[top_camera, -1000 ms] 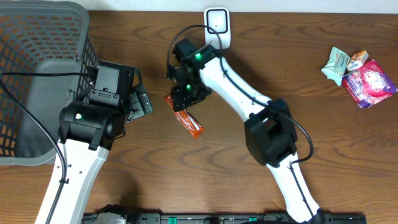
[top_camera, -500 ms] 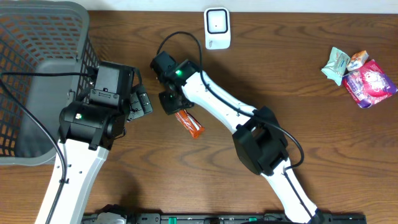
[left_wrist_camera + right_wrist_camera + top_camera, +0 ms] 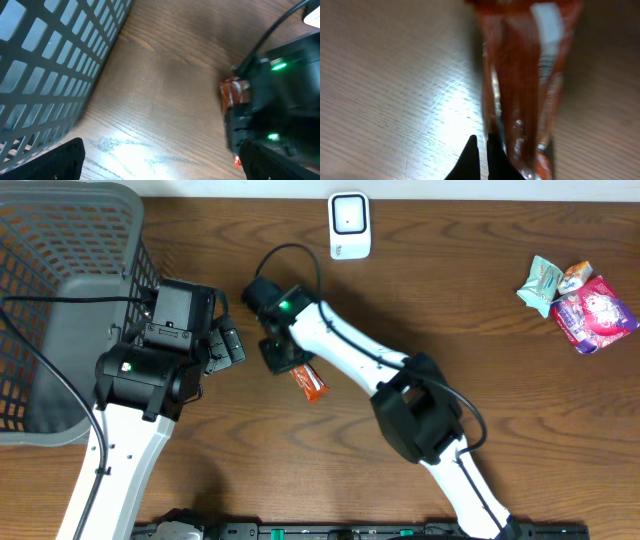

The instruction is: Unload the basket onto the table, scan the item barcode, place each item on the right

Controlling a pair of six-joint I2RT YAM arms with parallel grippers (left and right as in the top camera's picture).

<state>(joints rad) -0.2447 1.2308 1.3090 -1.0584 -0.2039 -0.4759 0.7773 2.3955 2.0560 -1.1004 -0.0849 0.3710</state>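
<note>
Now, right gripper (image 3: 481, 144) closed at orange snack bar's (image 3: 520, 75) edge

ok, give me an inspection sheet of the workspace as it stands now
surface: dark wooden table
job's things: orange snack bar lying flat; white scanner at the far edge
clutter: snack packets at right; grey basket at left
hands: left hand open, holding nothing; right hand shut at the bar's end, grip on the wrapper unclear
cables: black cable looping above the right hand; second cable across the basket
surroundings: nothing seen
</note>
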